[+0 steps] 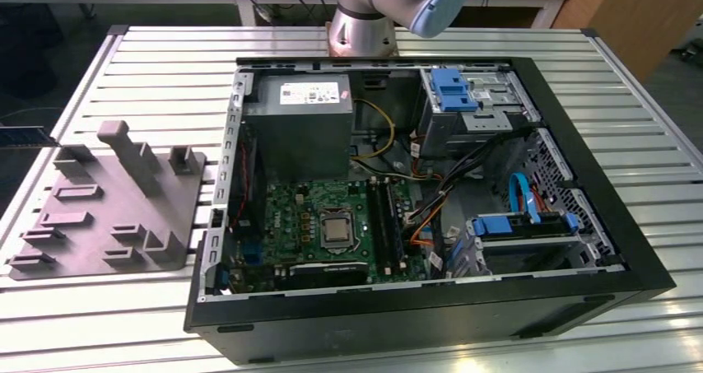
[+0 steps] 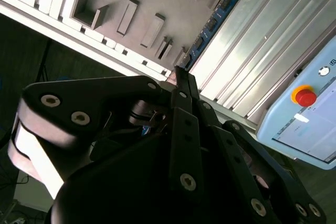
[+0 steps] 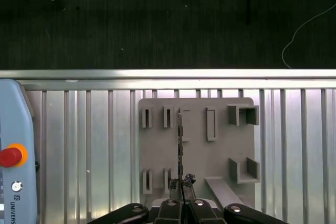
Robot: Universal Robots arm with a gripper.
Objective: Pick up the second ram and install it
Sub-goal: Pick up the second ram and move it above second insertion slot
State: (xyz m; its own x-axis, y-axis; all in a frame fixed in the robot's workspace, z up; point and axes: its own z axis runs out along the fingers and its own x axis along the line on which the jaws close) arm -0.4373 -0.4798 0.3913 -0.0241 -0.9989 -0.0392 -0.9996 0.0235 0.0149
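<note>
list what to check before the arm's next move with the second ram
1. Grip: gripper closed on one end of the long thin blue-green memory stick: ok.
2. Stick clear of the grey plastic fixture: cannot tell; it crosses it edge-on in the first wrist view.
3. Free slot among the black memory slots on the green motherboard: cannot tell.
4. Top of the black computer case open: ok.
5. Slots free of the orange cables: ok, they lie beside them.
</note>
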